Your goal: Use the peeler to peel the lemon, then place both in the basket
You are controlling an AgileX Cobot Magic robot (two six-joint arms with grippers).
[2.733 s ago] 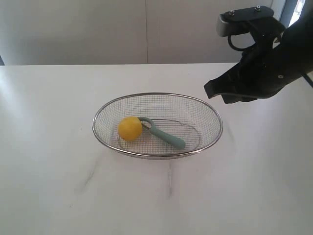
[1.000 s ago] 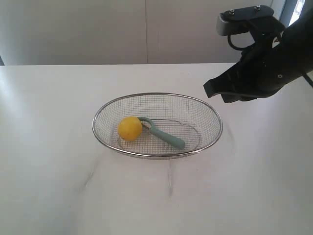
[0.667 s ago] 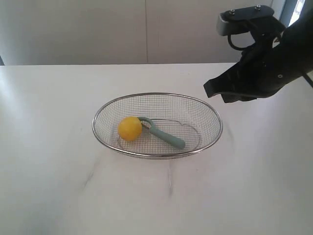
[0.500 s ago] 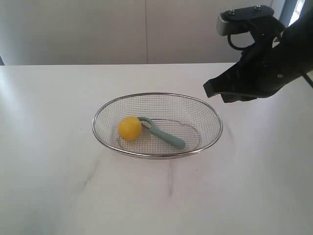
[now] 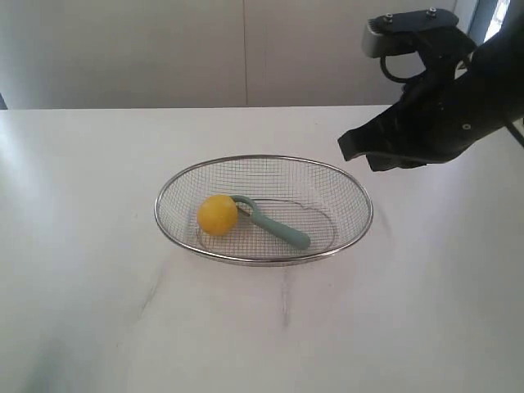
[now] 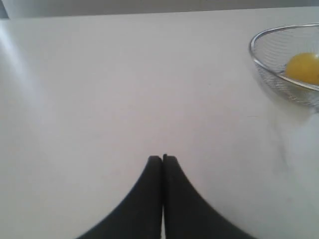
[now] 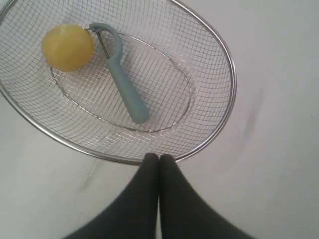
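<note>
**Lemon and peeler both lying in basket; 2 claws shut and empty**

The small round yellow lemon [image 5: 217, 214] is sitting inside the large shallow oval basket of silver wire mesh [image 5: 368, 214], close to one end wall. The slim peeler with the pale teal-green handle and matching looped blade head [image 5: 274, 223] is lying flat on the basket floor. Its blade head is touching the lemon and its handle is pointing toward the basket's middle. Judgement: the sloping mesh and the peeler head are keeping the round fruit from rolling.

The right gripper [image 7: 159, 158] is hovering above the basket, just outside the rim on the end away from the lemon. Its 2 black fingers are pressing together and gripping nothing.

The left gripper [image 6: 162, 158] is hanging over the bare white tabletop [image 5: 82, 286], well apart from the basket on the lemon's end. It is likewise closed on nothing.

Judgement: the placing step is looking done. The lemon's skin is showing even yellow, and I cannot tell whether it is peeled.
</note>
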